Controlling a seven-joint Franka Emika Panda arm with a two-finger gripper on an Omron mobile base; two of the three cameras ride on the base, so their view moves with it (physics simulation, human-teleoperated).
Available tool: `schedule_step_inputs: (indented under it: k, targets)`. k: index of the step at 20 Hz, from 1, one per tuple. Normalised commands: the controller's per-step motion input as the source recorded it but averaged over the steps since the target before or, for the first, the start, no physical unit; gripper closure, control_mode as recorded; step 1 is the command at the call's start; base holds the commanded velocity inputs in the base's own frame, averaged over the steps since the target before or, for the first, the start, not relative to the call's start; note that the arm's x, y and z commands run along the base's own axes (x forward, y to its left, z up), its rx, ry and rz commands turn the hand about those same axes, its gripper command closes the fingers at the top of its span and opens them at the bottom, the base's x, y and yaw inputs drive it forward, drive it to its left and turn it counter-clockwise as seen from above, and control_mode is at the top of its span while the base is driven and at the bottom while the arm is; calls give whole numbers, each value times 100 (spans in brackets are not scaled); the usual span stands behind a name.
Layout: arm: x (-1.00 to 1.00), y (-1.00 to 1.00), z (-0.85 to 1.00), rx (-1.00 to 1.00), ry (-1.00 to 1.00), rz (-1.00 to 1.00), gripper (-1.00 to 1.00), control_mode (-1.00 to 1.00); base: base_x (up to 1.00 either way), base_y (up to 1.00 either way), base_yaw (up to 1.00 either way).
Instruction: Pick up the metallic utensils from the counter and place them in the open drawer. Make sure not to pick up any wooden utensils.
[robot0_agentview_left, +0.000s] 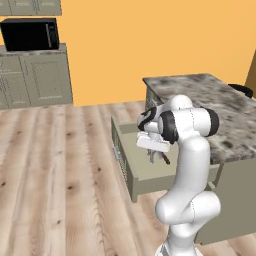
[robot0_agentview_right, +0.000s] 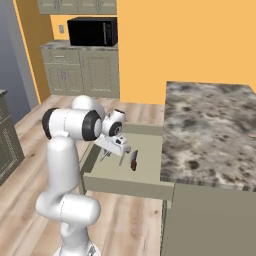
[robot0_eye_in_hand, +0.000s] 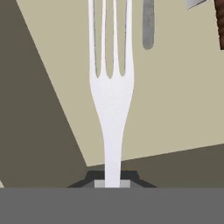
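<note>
An orange wall (robot0_agentview_left: 150, 45) runs across the far side above a light wooden plank floor (robot0_agentview_left: 55, 175). At the far left, sage-green cabinets (robot0_agentview_right: 82, 72) carry a black microwave (robot0_agentview_right: 92, 31), with upper cabinets (robot0_agentview_right: 77, 6) above it.

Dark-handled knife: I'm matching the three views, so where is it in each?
Left base view: dark-handled knife on the drawer floor, just right of centre.
Right base view: knife mid-drawer, left of the counter edge.
Hand view: knife handle at top right corner.
Shared landmark: the drawer.
</note>
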Motion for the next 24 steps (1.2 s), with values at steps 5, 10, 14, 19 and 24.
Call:
schedule_step_inputs:
  k: [5, 10, 14, 19, 24]
  targets:
    - [19, 0, -24, 1, 2, 0, 100, -100, 0, 0, 0]
    - [18, 0, -27, 0, 0, 0, 100, -100, 0, 0, 0]
    - [18, 0, -30, 0, 0, 0, 100, -100, 0, 0, 0]
    - [18, 0, -28, 0, 0, 0, 100, -100, 0, 0, 0]
    - [17, 0, -30, 0, 0, 0, 100, -100, 0, 0, 0]
